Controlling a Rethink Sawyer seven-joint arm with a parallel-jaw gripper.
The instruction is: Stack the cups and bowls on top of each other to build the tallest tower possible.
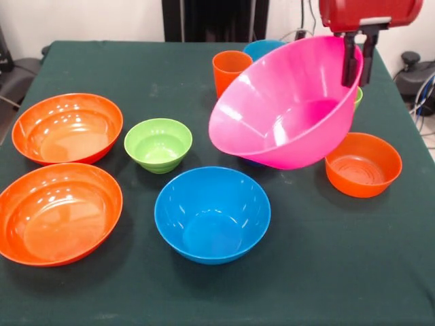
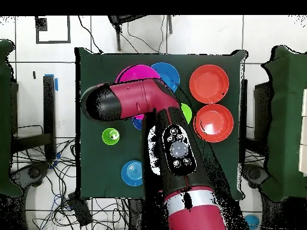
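My gripper (image 1: 358, 80) is shut on the rim of the large pink bowl (image 1: 285, 109) and holds it tilted in the air at the right. In the overhead view the arm hides part of the pink bowl (image 2: 133, 74). The large blue bowl (image 1: 212, 214) stands on the table below and to its left, and also shows from overhead (image 2: 169, 73). Two large orange bowls (image 1: 66, 128) (image 1: 58, 212) stand at the left. A small lime green bowl (image 1: 158, 144), a small orange bowl (image 1: 363, 164) and an orange cup (image 1: 230, 70) stand apart. No pile of bowls shows.
A light blue bowl (image 1: 262, 49) stands behind the orange cup. A lime green cup (image 2: 110, 136) stands beside the arm, mostly hidden behind the pink bowl in the front view. A sliver of a dark blue bowl (image 2: 137, 123) shows under the arm. A dark green cloth (image 1: 81, 61) covers the table.
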